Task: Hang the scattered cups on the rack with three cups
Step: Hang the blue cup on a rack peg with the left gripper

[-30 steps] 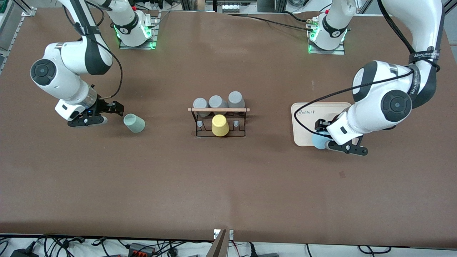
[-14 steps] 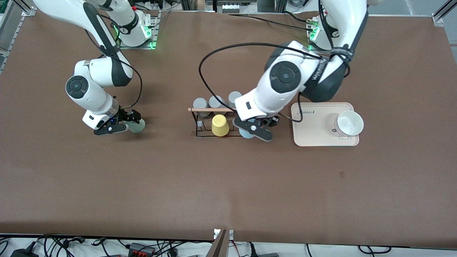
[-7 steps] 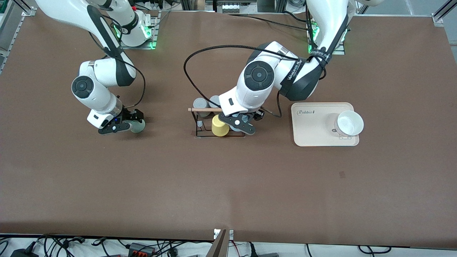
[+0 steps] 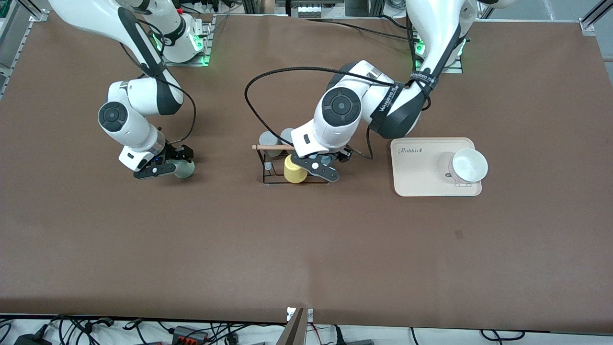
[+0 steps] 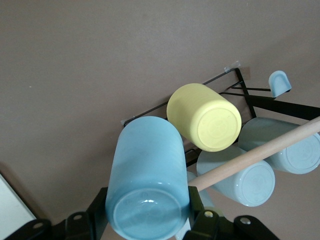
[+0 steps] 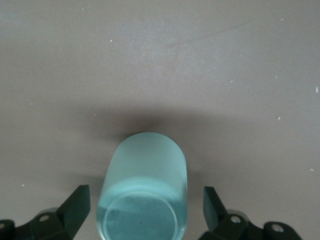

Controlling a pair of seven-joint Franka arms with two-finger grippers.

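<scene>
Cups first: your right gripper (image 4: 173, 161) has lowered around the sage cup (image 4: 185, 168) on the table, jaws spread, ungrasped. Your left gripper (image 4: 320, 165), clenched on the blue cup (image 5: 147, 177), has carried it over the rack (image 4: 268, 165); hanging comes next.

The tabletop (image 4: 306, 249) is covered in a matt brown sheet, faintly speckled up close; the rack (image 5: 235, 95) is thin black wire with a bare, pale wooden bar (image 5: 255, 156) along its top. The light blue cup (image 5: 147, 180), the sage green cup (image 6: 145, 185) and the yellow cup (image 5: 205, 117) look smooth with a soft satin sheen, like glazed ceramic or plastic; the cream tray (image 4: 421, 179) is smooth and matt, and the white bowl (image 4: 469, 165) on it is glossy.
</scene>
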